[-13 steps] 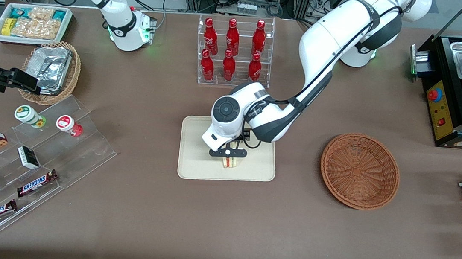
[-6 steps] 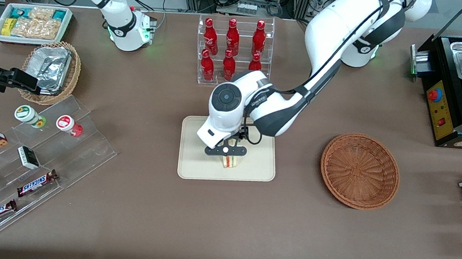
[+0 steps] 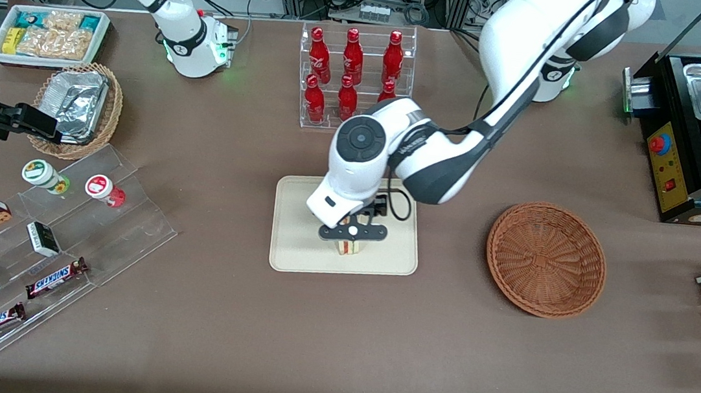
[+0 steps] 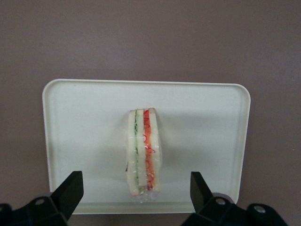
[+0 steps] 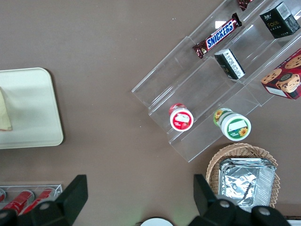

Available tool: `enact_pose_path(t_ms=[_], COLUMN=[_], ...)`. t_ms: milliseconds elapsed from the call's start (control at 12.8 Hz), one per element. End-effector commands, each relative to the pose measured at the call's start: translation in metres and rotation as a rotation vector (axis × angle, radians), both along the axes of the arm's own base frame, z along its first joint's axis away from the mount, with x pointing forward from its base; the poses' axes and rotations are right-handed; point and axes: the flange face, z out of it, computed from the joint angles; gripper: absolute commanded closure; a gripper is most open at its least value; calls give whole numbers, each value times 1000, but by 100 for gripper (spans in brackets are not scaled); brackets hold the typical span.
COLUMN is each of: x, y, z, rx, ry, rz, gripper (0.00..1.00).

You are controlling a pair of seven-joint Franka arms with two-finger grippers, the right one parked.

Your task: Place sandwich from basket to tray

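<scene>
My gripper [image 3: 351, 236], matt black, hangs above the film-wrapped sandwich [image 4: 143, 153] on a smooth matt tray [image 4: 84, 122]; the basket [image 3: 546, 259] is woven wicker.

sandwich [image 3: 349, 248] (top) under tool [image 3: 351, 238]

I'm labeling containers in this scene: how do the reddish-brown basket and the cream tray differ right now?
The basket is round, woven wicker with a dished bowl; the tray is a smooth, flat rectangle with rounded corners and a low rim. The basket holds nothing, while the tray carries the sandwich, standing on edge. The open gripper is above the tray, not the basket. Both rest on the brown table.
</scene>
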Motion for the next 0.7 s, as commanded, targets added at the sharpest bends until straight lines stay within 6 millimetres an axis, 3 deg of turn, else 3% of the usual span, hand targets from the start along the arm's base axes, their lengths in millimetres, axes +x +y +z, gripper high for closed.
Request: enact_pose_path(t_ms=[0, 157, 627], x=[16, 33, 51], y=[43, 97, 246], z=[31, 43, 90], rx=[27, 29, -40], ry=[13, 27, 57], rz=[-5, 27, -69], gripper=[0, 0, 0])
